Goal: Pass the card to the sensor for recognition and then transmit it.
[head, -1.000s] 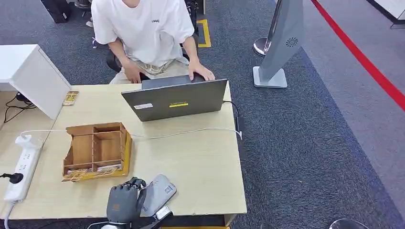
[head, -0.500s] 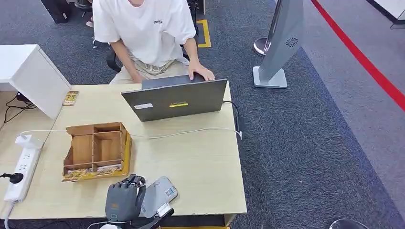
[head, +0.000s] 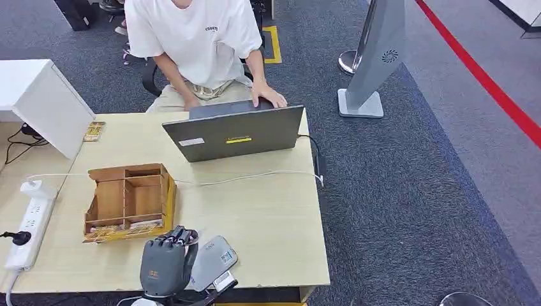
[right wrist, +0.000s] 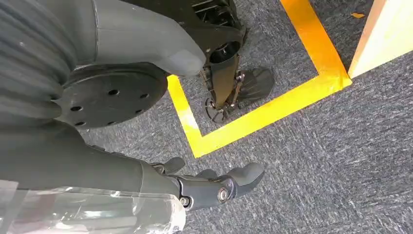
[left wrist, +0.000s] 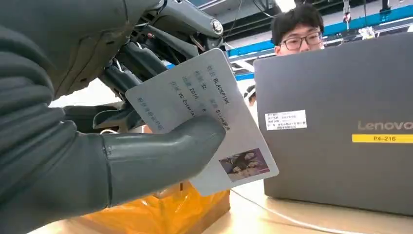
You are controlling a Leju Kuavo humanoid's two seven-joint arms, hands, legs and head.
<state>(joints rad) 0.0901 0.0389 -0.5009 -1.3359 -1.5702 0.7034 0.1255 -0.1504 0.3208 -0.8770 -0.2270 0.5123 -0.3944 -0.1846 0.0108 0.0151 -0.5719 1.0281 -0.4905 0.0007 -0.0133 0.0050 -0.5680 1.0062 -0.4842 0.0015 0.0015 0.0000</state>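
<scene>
Left hand (head: 167, 266) grips the card (head: 212, 261), thumb (left wrist: 160, 156) pressed on its printed face, above the bench (head: 268, 217) edge, just beside the wooden organizer (head: 127, 201). Laptop (head: 235, 132) stands beyond the organizer. Right hand (right wrist: 214, 187) hangs over the carpet, fingers loosely extended, grasping nothing.

I see my left hand (head: 167, 266) holding the card (head: 212, 261) over the table's (head: 268, 223) near edge, compartment box (head: 127, 201) just behind it, laptop (head: 233, 132) farther back
</scene>
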